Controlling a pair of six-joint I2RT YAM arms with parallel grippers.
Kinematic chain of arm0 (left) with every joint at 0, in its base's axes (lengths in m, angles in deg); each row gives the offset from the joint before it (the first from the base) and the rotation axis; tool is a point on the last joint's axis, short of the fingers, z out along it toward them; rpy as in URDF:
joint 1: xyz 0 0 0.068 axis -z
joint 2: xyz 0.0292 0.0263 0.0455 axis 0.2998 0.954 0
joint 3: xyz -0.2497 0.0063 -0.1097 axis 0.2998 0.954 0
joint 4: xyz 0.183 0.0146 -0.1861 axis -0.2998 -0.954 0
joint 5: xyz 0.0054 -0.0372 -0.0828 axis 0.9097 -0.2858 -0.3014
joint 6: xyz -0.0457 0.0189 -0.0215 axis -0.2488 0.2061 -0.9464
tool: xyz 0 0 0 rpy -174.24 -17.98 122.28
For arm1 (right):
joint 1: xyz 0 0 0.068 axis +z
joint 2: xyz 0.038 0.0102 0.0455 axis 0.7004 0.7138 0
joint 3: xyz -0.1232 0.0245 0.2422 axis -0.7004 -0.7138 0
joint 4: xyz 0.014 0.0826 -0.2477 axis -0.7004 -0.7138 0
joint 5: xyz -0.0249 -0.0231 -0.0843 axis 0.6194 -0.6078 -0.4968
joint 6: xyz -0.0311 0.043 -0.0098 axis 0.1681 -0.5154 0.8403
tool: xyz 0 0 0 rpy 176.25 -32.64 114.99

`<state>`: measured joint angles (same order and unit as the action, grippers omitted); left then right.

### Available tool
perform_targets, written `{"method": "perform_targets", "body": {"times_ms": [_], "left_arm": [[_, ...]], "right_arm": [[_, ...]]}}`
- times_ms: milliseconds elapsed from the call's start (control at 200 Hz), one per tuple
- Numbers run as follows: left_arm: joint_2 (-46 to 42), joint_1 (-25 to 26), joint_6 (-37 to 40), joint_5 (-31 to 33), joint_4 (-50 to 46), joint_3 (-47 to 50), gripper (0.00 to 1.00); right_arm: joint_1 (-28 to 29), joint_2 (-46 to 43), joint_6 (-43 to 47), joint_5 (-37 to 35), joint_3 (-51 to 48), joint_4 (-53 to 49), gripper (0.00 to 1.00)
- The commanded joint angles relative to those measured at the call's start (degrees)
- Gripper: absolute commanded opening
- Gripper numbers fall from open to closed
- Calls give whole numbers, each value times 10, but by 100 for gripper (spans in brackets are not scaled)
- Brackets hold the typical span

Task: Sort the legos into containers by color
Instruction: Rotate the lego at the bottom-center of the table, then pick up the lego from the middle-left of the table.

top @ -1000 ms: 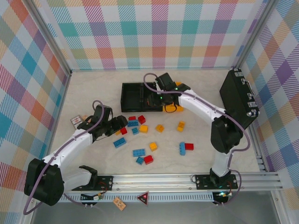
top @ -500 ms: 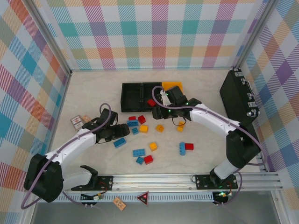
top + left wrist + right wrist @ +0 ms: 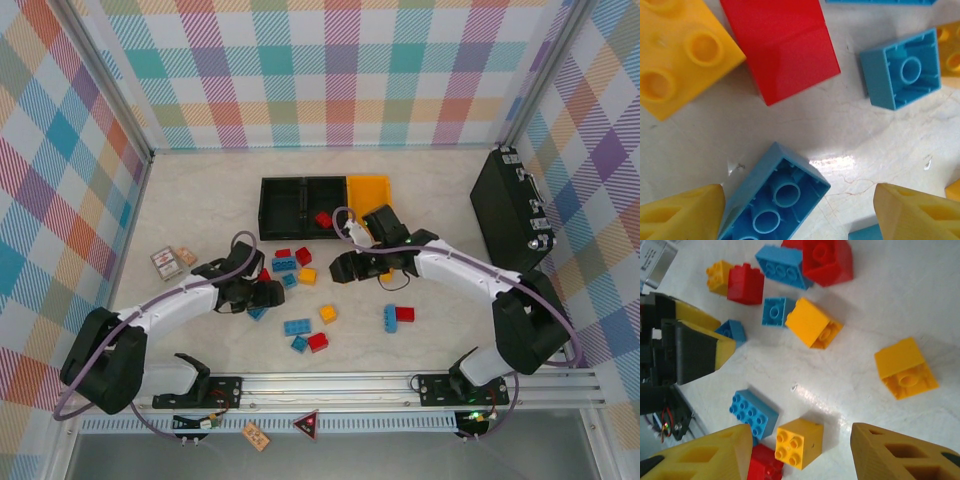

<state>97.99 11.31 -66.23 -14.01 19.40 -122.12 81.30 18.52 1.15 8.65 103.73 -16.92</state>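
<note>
Red, blue and yellow legos lie scattered on the pale table, among them a blue one (image 3: 297, 327) and a red one (image 3: 318, 341). My left gripper (image 3: 797, 217) is open and low over an upside-down blue brick (image 3: 774, 200) that lies between its yellow fingers, nearer the left one. My right gripper (image 3: 802, 455) is open above a small yellow brick (image 3: 799, 442). In the top view the left gripper (image 3: 267, 294) and right gripper (image 3: 335, 269) flank the pile. The containers stand behind: two black bins (image 3: 283, 207) and a yellow one (image 3: 370, 190). A red brick (image 3: 323, 219) lies in the middle bin.
A large black case (image 3: 510, 210) stands at the right wall. Small printed cards (image 3: 165, 262) lie at the left. In the right wrist view the left gripper's fingers (image 3: 695, 347) show close by, beside a red brick (image 3: 746, 284) and a blue brick (image 3: 781, 266).
My right gripper has drawn back from the bins toward the pile, leaving a red brick in the middle bin. My left gripper has shifted right and nearer, over the blue brick.
</note>
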Motion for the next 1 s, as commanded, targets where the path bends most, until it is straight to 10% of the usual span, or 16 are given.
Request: {"method": "perform_targets", "body": {"times_ms": [0, 675, 995], "left_arm": [[13, 16, 8, -2, -9, 3, 78], [56, 62, -18, 69, -40, -24, 26], [36, 62, -8, 78, -91, -124, 25]], "right_arm": [[4, -19, 4, 38, -15, 4, 54], [6, -18, -20, 34, -32, 31, 53], [6, -23, -26, 39, -17, 31, 53]]}}
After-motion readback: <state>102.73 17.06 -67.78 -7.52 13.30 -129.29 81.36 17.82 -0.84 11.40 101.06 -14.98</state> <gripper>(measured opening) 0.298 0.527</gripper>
